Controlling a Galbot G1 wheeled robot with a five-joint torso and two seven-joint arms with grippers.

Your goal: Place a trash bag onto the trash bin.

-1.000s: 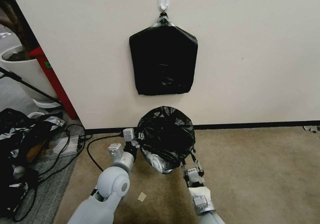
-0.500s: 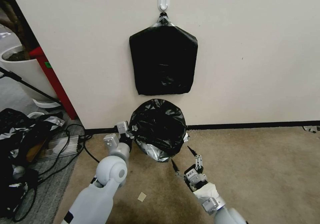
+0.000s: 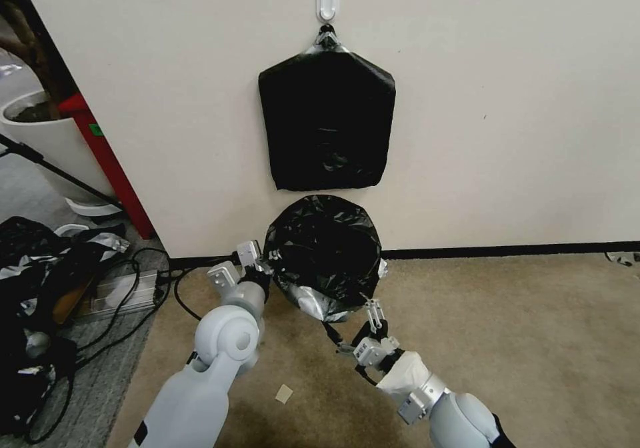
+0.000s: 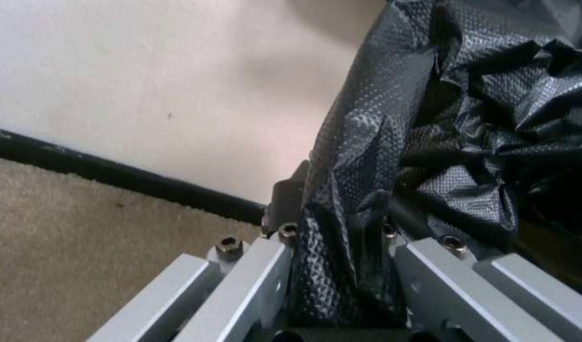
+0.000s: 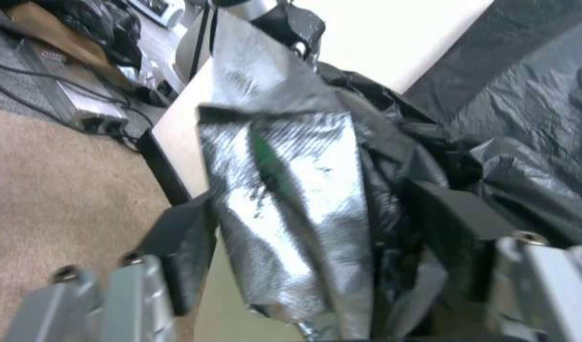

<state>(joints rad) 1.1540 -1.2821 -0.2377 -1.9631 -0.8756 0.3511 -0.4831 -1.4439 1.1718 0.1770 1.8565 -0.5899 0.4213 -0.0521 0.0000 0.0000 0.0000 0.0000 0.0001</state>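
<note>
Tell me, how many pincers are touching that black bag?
2. The left pincer is clamped on the bag at its left edge; the right pincer is open around its lower front fold.

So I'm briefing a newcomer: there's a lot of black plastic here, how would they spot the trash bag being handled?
Find the white hook on the wall; a flat black pack hangs from it. Directly below, on the floor, is the trash bag, draped round and open. Unlike the pack or the heap far left, it has the left pincer clamped on its edge.
</note>
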